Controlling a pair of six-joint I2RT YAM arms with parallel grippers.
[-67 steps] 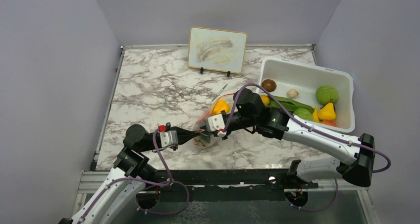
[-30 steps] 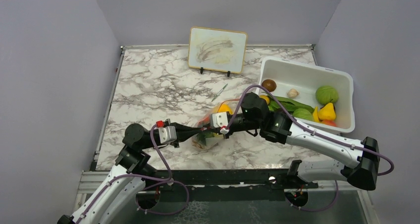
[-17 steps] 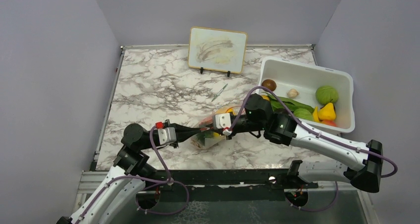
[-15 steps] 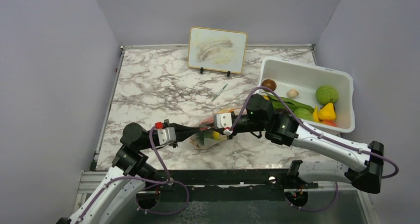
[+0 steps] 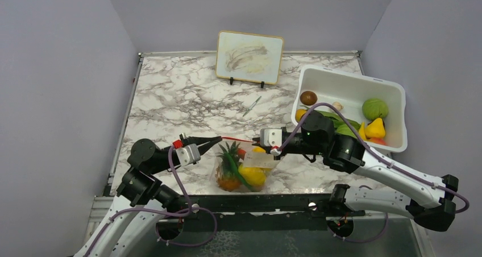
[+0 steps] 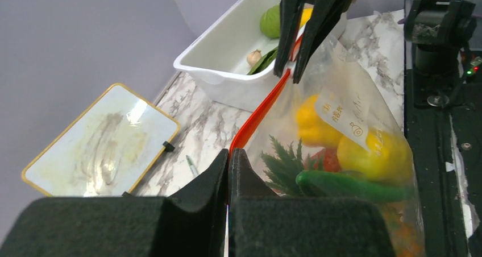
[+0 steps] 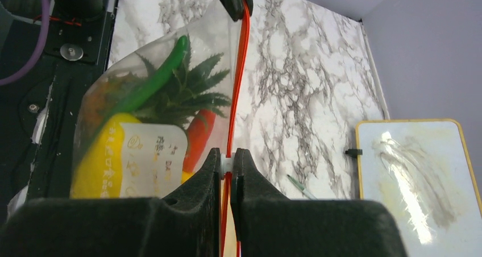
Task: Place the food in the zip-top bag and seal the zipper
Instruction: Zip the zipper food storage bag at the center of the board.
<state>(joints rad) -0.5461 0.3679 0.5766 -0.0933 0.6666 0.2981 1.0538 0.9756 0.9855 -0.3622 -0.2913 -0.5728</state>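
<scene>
The zip-top bag (image 5: 245,167) hangs by its top edge between my two grippers, above the table's near edge. It holds food: a pineapple (image 5: 228,174) with green leaves (image 7: 185,92), a yellow pepper (image 5: 253,176), a green pod (image 7: 152,82) and a red piece (image 7: 199,133). The red zipper (image 5: 239,139) is stretched taut between the grippers. My left gripper (image 5: 219,137) is shut on the strip's left end (image 6: 245,133). My right gripper (image 5: 257,142) is shut on the white slider (image 7: 227,164) on the zipper (image 7: 240,69).
The white bin (image 5: 392,89) at the right holds more food: a green round one (image 5: 375,108), a yellow pepper (image 5: 374,127), a brown one (image 5: 308,98). A framed board (image 5: 250,57) stands at the back. A thin pen (image 5: 252,105) lies on the marble table (image 5: 170,98).
The grippers have drawn apart, the right one moving right along the strip. The zipper is now pulled straight and the bag hangs lower, toward the near edge.
</scene>
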